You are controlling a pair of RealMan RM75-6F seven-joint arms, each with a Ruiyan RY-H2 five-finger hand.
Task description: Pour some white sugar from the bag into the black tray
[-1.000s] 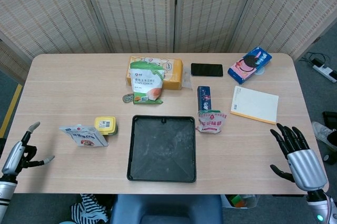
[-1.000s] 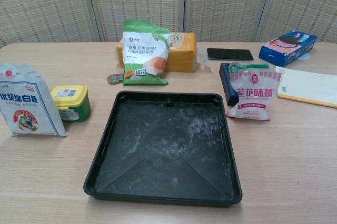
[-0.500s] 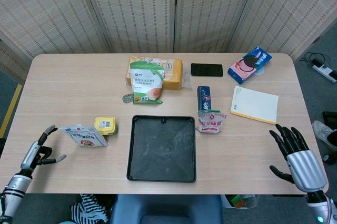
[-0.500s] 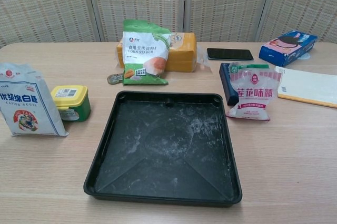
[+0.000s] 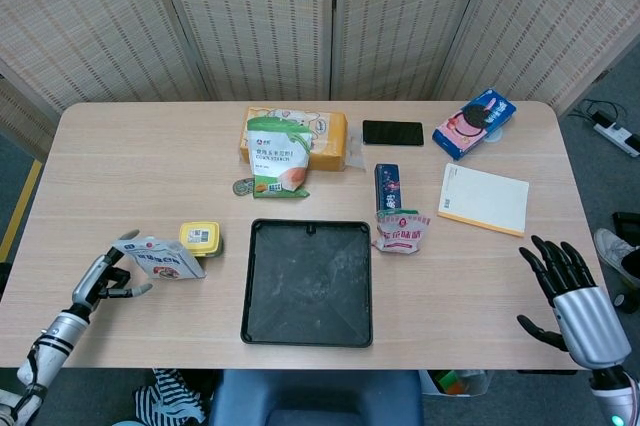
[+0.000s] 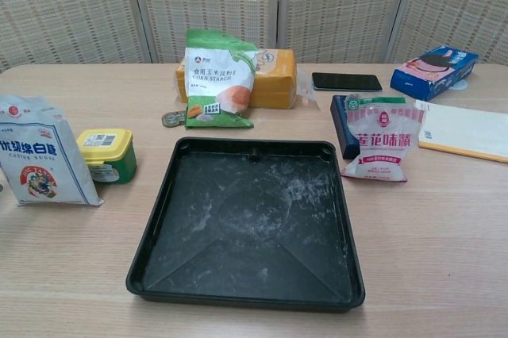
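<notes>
The white sugar bag (image 5: 158,257) (image 6: 38,153) stands upright at the table's left front, printed with blue characters. The black tray (image 5: 308,281) (image 6: 250,223) lies in the middle front, dusted with white powder. My left hand (image 5: 108,278) is just left of the bag with its fingers apart, close to the bag but holding nothing. My right hand (image 5: 570,298) hovers off the table's right front corner, fingers spread and empty. Neither hand shows in the chest view.
A yellow-lidded green tub (image 5: 201,238) stands beside the sugar bag. A corn starch bag (image 5: 278,156) leans on a yellow box (image 5: 325,138) behind the tray. A pink-lettered bag (image 5: 400,231), dark blue box (image 5: 387,186), phone (image 5: 392,132), cookie pack (image 5: 474,122) and notepad (image 5: 484,198) lie to the right.
My left hand has moved right and forward from the table's left edge to just beside the sugar bag. The right hand has drifted slightly outward.
</notes>
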